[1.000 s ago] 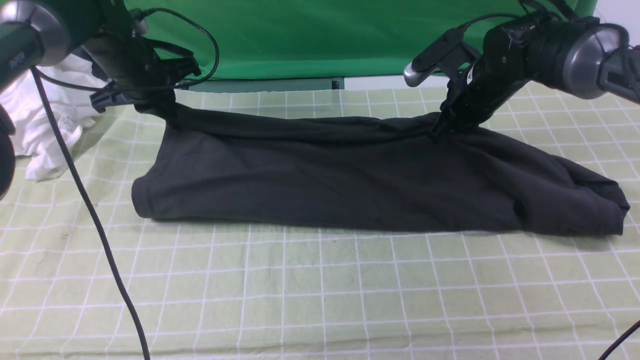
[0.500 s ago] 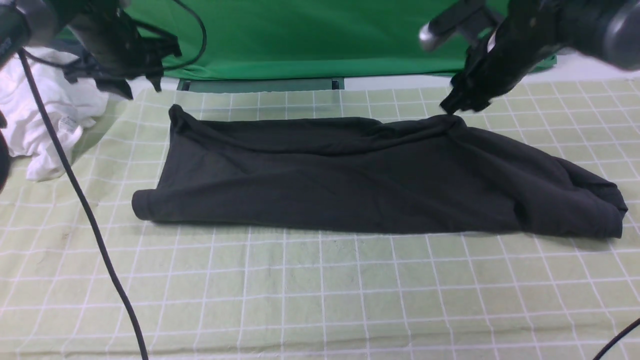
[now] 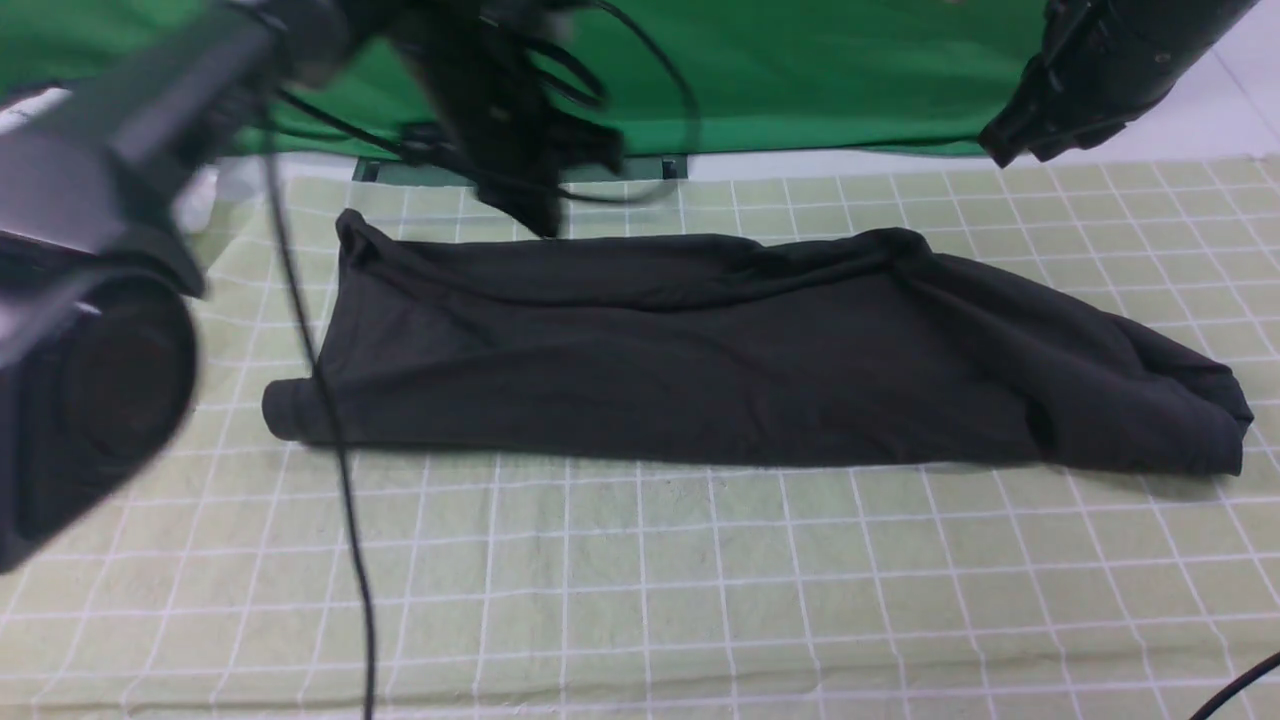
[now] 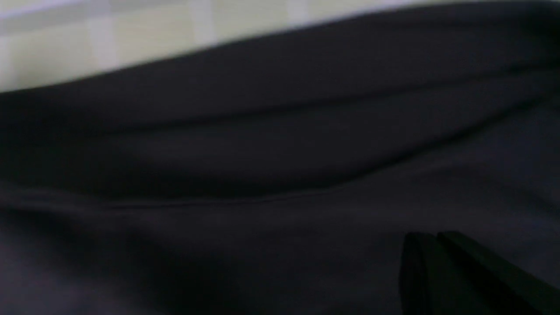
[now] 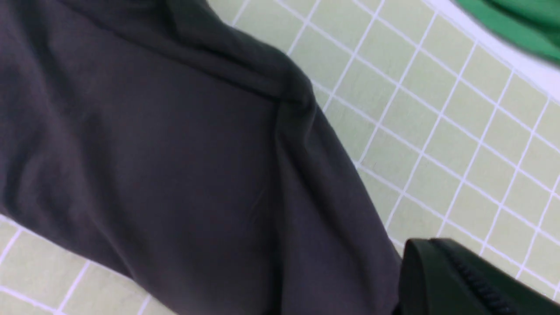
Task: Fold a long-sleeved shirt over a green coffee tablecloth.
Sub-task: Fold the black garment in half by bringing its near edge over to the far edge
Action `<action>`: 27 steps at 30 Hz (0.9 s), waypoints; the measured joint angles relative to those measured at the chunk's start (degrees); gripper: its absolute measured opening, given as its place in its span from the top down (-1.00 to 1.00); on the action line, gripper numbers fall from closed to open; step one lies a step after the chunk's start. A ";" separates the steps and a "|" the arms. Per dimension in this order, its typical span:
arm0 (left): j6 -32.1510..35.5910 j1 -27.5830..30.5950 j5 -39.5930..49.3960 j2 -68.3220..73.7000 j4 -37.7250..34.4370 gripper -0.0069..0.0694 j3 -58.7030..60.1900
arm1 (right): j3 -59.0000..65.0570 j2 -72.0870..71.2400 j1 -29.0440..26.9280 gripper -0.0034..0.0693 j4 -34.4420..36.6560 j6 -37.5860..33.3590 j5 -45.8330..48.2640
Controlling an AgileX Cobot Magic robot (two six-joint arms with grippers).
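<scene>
A deep-green backdrop (image 3: 800, 70) is hung behind the table, and the table is covered by the green coffee tablecloth (image 3: 640, 580), pale yellow-green and ruled with thin white lines. The long-sleeved shirt (image 3: 700, 350) is laid across the middle of this cloth as a long black band, folded lengthwise. One rolled end is seen at the left and a bunched end at the right, and no print or label is shown.

The left gripper (image 3: 540, 222) is seen blurred at the far edge of the shirt, left of its middle. The cloth is not touched there. In the left wrist view its fingers (image 4: 442, 271) are pressed together with nothing between them, and black fabric fills almost the whole picture.

The right gripper (image 3: 1000, 150) is held high at the far right, well apart from the shirt. In the right wrist view its fingers (image 5: 442, 280) are likewise closed and empty above the shirt's edge. A black cable (image 3: 340, 480) hangs down in front of the shirt's left end.
</scene>
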 joint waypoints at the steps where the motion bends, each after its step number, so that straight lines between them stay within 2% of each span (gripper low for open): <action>1: 0.13 -1.86 -0.90 1.30 -0.06 0.79 0.00 | 0.00 0.00 -0.02 0.89 0.00 0.00 0.36; 6: -0.05 -4.68 -5.44 5.97 0.67 0.79 0.18 | 0.00 0.00 -0.02 0.89 0.05 0.18 0.85; 12: -0.88 -4.44 -7.54 9.71 1.45 0.79 0.41 | 0.00 0.00 -0.02 0.89 0.05 0.40 1.36; 18: -4.19 -4.27 -13.41 10.19 6.48 0.79 0.41 | 0.00 -0.05 -0.02 0.90 1.57 0.67 1.41; 20: -5.07 -3.23 -19.42 10.78 8.59 0.79 0.41 | 0.00 -0.17 -0.02 0.90 2.77 0.81 1.88; 22: -6.10 -1.59 -21.63 11.26 8.48 0.79 0.25 | 0.00 -0.84 -0.02 0.90 4.03 0.81 2.95; 27: -7.68 3.75 -18.13 11.26 4.58 0.79 -2.26 | 0.00 -3.67 -0.02 0.90 4.35 -0.15 5.97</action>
